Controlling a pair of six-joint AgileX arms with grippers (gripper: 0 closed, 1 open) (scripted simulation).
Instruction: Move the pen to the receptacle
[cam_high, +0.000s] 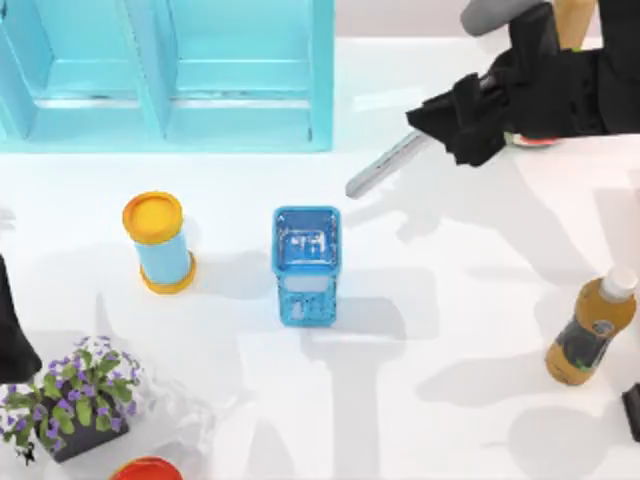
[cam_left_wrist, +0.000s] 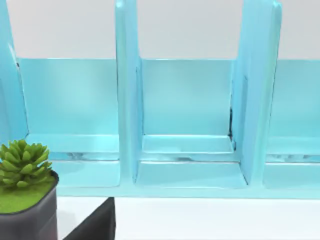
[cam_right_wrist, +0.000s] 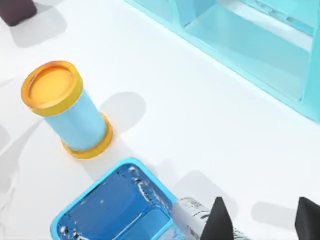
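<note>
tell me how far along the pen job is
Pickup looks done: the right pincer holds the pen above the table, up right of the blue receptacle. Left: carry it over the open top and drop it. The left arm sits parked at the left edge.

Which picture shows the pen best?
The top view: the pen juts its whole silver shaft from the right pincer, above the table. The right wrist view shows just its printed end.
</note>
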